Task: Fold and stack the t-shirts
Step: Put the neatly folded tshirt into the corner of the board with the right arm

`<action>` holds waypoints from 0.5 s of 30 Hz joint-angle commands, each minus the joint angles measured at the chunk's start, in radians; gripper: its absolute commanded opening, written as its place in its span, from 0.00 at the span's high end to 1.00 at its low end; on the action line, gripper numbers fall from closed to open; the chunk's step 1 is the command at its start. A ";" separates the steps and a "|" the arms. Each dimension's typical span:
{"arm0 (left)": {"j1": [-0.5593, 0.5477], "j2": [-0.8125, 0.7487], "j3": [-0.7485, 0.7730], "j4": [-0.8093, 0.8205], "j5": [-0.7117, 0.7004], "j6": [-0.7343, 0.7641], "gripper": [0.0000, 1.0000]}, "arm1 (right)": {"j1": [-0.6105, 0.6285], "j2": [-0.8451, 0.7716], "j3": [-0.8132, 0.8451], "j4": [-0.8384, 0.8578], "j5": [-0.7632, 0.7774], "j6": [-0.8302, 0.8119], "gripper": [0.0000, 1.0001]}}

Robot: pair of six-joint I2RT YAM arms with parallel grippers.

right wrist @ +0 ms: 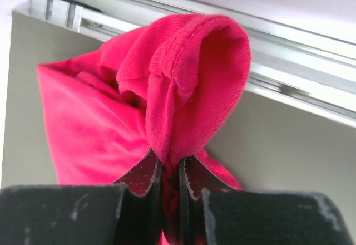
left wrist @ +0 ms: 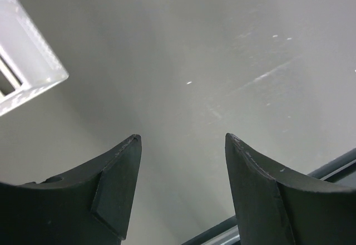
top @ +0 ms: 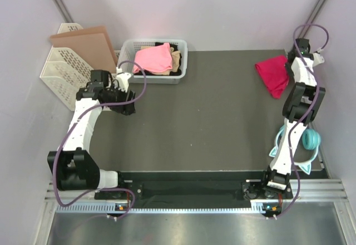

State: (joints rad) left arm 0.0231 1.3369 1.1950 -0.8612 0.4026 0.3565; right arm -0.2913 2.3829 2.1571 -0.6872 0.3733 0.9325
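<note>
the right gripper is clenched on a fold of the crimson shirt. the cloth is pinched between its fingers and bunches out just past the tips. seen from above, that shirt is at the far right corner of the table, spreading to the left of the gripper that holds its right edge. the left gripper stands open with nothing between its fingers, near the basket at the far left, where a pink shirt lies over a tan shirt.
</note>
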 commanded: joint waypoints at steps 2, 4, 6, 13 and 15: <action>0.055 0.045 0.046 0.011 0.050 0.026 0.33 | 0.009 0.133 0.132 -0.035 -0.010 0.043 1.00; 0.057 0.056 0.061 0.013 0.068 0.019 0.33 | 0.020 0.136 0.098 -0.035 -0.011 0.046 1.00; 0.057 0.076 0.075 0.010 0.077 0.010 0.33 | 0.021 0.134 0.075 -0.029 -0.016 0.040 0.77; 0.057 0.071 0.092 -0.007 0.113 0.009 0.33 | 0.021 0.089 0.028 -0.080 -0.047 -0.032 0.12; 0.057 0.053 0.083 -0.009 0.123 0.007 0.33 | 0.024 0.044 -0.022 -0.083 -0.043 -0.050 0.05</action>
State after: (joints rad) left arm 0.0780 1.4261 1.2568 -0.8654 0.4755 0.3645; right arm -0.2768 2.4992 2.2230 -0.6739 0.3477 0.9264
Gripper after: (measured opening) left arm 0.667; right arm 0.890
